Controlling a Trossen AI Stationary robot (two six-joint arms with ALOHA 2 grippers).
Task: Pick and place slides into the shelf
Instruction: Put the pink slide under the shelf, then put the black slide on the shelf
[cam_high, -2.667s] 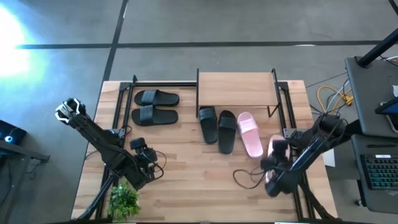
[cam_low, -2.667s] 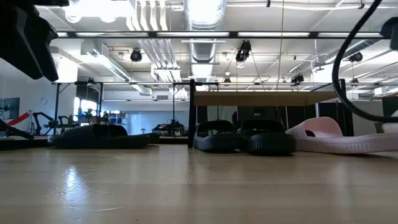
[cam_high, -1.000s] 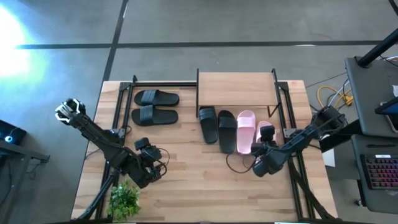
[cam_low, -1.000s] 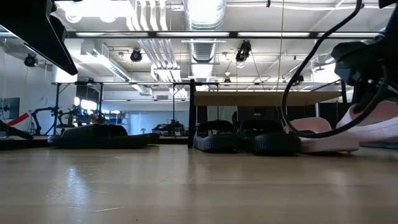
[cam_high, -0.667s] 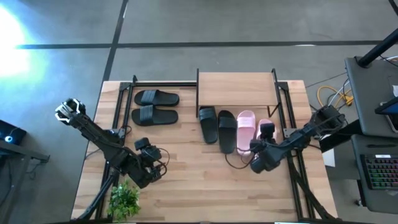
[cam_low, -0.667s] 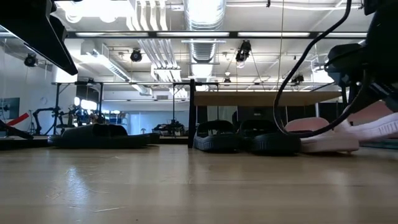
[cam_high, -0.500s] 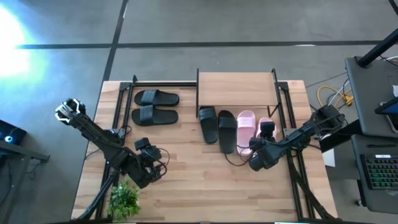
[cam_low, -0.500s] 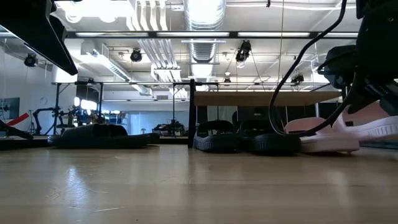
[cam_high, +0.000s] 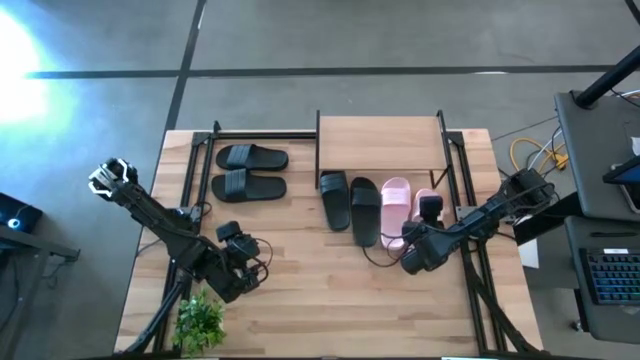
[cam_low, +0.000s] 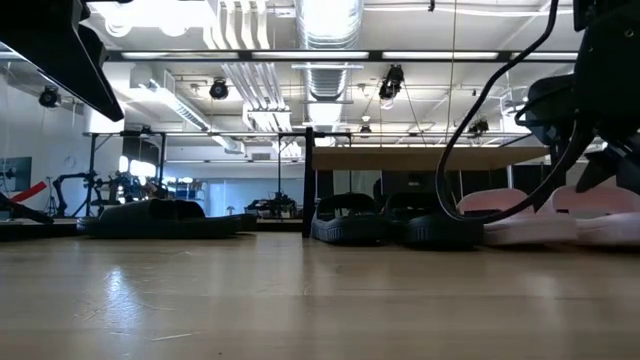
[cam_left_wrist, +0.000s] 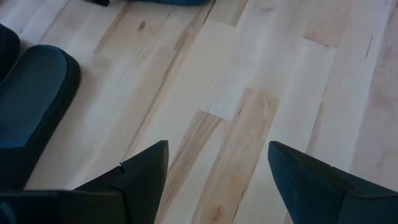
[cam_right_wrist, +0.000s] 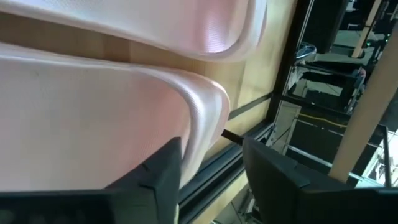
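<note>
Wooden tabletop (cam_high: 300, 280); open workshop room behind; right claw (cam_high: 428, 212) spread over pink slide (cam_low: 600, 215).

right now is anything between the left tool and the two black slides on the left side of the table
Nothing visible does. The left tool sits open over the left-middle part of the table, and only bare wood lies between it and the two black slides.

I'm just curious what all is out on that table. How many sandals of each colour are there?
Black slides: 4
Pale pink slides: 2
Total: 6
</note>
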